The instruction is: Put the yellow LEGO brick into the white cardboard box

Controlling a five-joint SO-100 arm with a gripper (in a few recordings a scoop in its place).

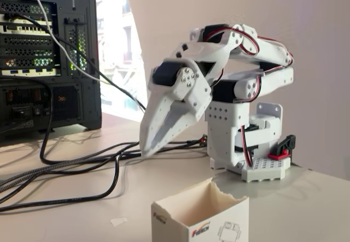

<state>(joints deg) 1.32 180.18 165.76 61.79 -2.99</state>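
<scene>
- Gripper point(147, 150) points down to the table, its tip several centimetres above the surface near the black cables point(82, 163); fingers look closed together with nothing seen between them.
- Yellow brick: I cannot find it from this angle.
- White box point(200, 216) stands open-topped in front, apart from the arm.
- Judgement: a hard, light, smooth brick; pinch its long flat sides. The thin card box would tip if nudged.

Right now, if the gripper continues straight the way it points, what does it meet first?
The gripper points down and to the left in the fixed view. It would probably meet the table first, near the black cables. Depth is unclear.
</scene>
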